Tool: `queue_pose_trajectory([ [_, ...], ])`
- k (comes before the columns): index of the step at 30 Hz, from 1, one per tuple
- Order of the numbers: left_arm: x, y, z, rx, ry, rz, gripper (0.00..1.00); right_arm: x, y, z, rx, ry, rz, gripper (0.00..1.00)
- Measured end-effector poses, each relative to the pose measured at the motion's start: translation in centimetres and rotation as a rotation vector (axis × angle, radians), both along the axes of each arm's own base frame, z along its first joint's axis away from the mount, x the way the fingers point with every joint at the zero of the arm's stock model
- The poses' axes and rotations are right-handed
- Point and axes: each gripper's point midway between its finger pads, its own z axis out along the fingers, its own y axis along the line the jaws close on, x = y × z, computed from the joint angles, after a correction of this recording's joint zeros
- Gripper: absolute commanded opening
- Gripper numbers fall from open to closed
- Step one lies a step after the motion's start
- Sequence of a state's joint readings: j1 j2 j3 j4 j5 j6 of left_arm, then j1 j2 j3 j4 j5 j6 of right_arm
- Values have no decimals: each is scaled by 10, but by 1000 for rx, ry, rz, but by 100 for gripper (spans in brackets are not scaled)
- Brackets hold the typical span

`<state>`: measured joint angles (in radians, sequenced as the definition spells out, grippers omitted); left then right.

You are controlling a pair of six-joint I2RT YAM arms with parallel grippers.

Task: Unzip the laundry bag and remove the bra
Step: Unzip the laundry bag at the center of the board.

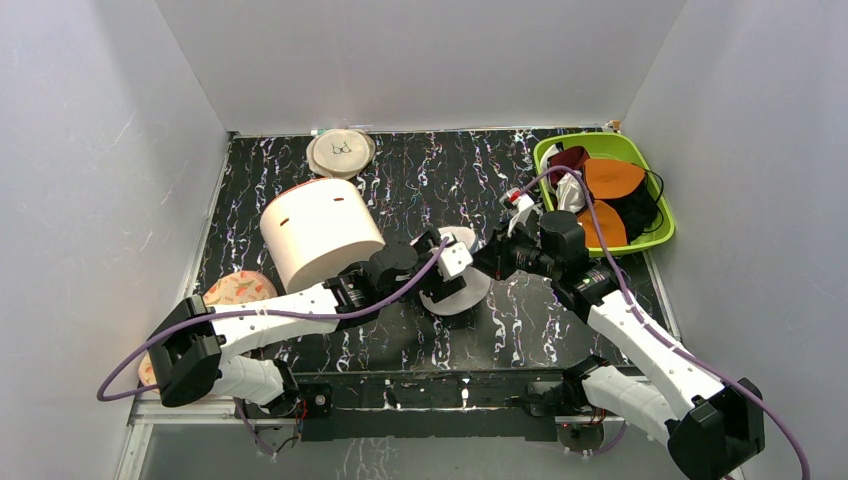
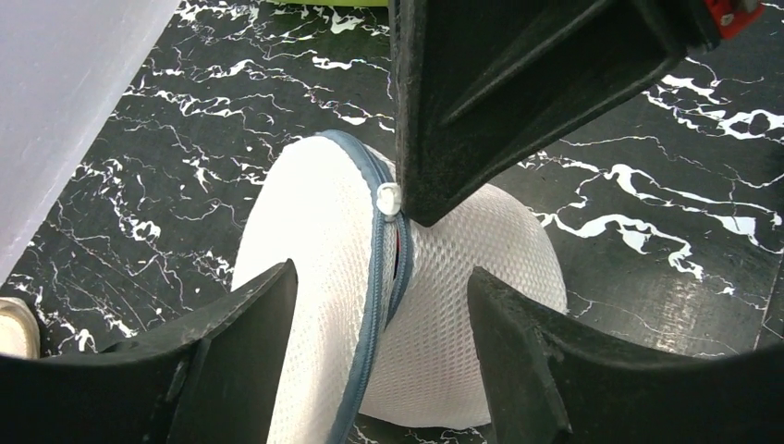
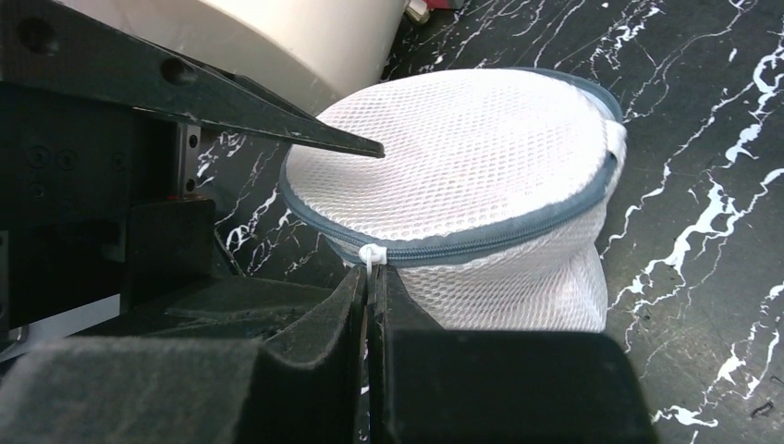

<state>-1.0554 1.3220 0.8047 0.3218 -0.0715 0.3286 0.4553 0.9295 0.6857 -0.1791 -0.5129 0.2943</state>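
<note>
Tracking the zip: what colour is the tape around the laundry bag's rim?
Grey-blue zip tape on the white mesh laundry bag; right wrist view shows it best.

My top camera sits above and behind the arm bases, looking down on the whole counter (image 1: 420,170). My left wrist camera looks steeply down past the left gripper (image 2: 381,277), very near the laundry bag (image 2: 314,231). My right wrist camera looks low along the right gripper (image 3: 370,277) at the same bag. All three views share it.
</note>
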Motion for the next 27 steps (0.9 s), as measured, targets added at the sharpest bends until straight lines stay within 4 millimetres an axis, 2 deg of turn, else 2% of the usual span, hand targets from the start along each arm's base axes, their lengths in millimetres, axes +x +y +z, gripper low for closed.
queue_pose_trajectory([
  [6,6,2,-3,7,-1,38,33,-3,5,5,20,-11,27,0],
  [13,9,4,-3,11,-11,58,10,-3,4,7,19,-18,12,0],
  [19,11,3,1,10,-33,53,1,0,-2,7,3,-22,-39,0],
  [27,11,4,-2,44,-66,29,0,15,-14,-5,-64,17,-148,0],
])
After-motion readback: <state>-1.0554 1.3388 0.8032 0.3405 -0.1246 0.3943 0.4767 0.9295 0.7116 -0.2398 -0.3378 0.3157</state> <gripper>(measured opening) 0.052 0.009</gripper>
